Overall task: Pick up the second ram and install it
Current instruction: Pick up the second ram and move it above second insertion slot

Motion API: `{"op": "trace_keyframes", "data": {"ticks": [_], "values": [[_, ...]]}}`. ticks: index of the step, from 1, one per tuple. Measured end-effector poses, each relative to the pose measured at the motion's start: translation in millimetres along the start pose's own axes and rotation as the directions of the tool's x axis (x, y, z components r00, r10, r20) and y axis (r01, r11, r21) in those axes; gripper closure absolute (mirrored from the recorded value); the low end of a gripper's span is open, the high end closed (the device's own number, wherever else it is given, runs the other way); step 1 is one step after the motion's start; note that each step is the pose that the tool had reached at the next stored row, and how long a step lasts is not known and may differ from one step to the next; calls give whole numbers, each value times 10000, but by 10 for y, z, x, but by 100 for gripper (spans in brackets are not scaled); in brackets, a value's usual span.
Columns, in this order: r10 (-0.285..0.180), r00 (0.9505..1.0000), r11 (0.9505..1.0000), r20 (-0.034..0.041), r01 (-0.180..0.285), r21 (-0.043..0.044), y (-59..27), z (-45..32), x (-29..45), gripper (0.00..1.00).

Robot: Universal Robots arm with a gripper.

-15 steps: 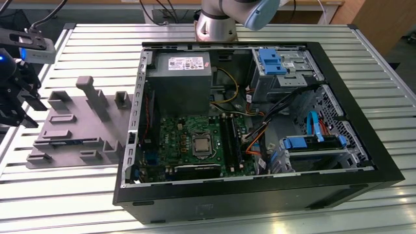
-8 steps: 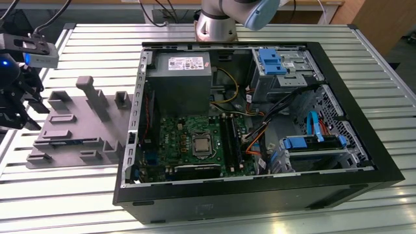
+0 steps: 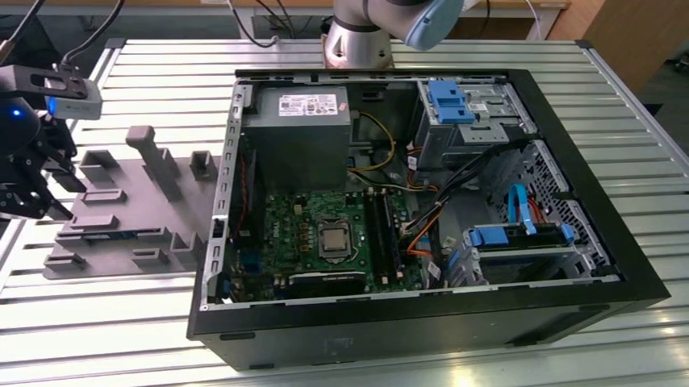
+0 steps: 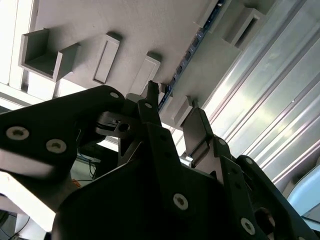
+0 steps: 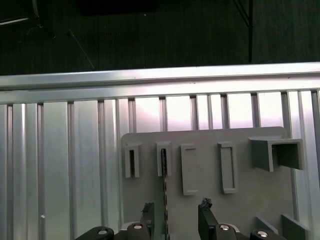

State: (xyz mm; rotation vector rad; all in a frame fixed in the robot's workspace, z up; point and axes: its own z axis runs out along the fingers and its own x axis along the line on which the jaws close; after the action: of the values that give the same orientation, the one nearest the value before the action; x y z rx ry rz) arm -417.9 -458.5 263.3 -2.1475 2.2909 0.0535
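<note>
The table [image 3: 161,72] is ribbed bare metal, bright and glossy, with strong reflections of light. The holder [image 3: 119,201] on it looks like grey plastic, matt and smooth. The tool [image 5: 176,206] is black with a dull sheen, and its screws [image 5: 221,227] are shiny metal. The computer case [image 3: 431,322] is matt black outside and bare grey sheet metal inside. The ram stick [image 4: 189,50] shows a thin blue-green board edge.
</note>
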Motion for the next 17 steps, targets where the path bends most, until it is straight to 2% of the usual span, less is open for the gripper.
{"op": "trace_keyframes", "data": {"ticks": [9, 17], "values": [[0, 10000, 10000, 1, 0, 3, -3, 111, 3, 53], [0, 10000, 10000, 1, 0, 13, -4, 180, 5, 53]]}}
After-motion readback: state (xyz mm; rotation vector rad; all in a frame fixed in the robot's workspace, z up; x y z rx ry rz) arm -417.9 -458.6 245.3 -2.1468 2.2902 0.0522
